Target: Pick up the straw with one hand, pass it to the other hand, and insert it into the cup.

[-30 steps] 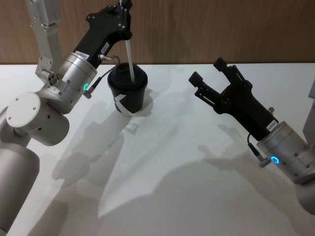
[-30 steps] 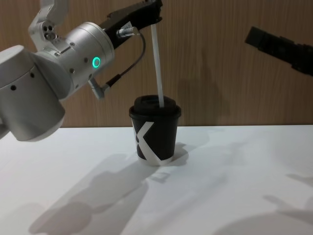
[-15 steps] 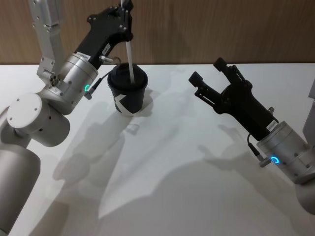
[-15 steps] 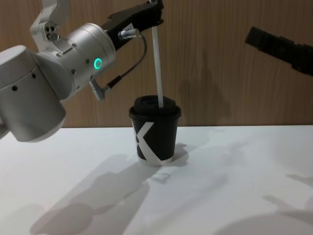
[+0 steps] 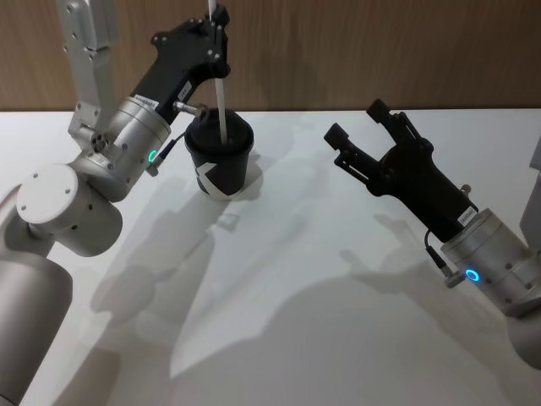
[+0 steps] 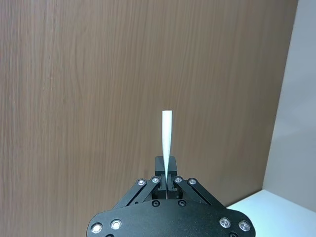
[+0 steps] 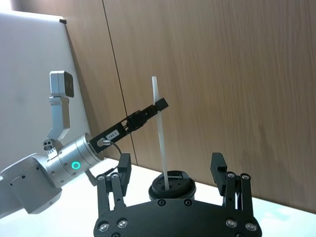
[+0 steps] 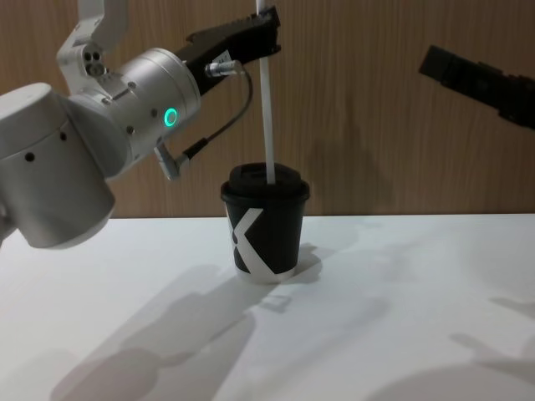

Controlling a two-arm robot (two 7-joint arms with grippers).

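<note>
The black cup (image 5: 218, 161) (image 8: 264, 225) with a white K mark stands on the white table near the back wall. The white straw (image 5: 220, 106) (image 8: 267, 117) (image 7: 161, 143) rises nearly upright from the hole in its lid. My left gripper (image 5: 217, 34) (image 8: 266, 33) is shut on the straw near its top, above the cup; the straw's tip (image 6: 166, 138) pokes out past the fingers. My right gripper (image 5: 359, 131) stands open to the right of the cup, well apart from it, holding nothing.
A wooden wall (image 5: 380, 51) runs behind the white table (image 5: 296, 279). Open table lies between the cup and my right arm and toward the front.
My left gripper has swung slightly, bringing the straw from a lean to nearly upright in the lid. The right arm has not moved.
</note>
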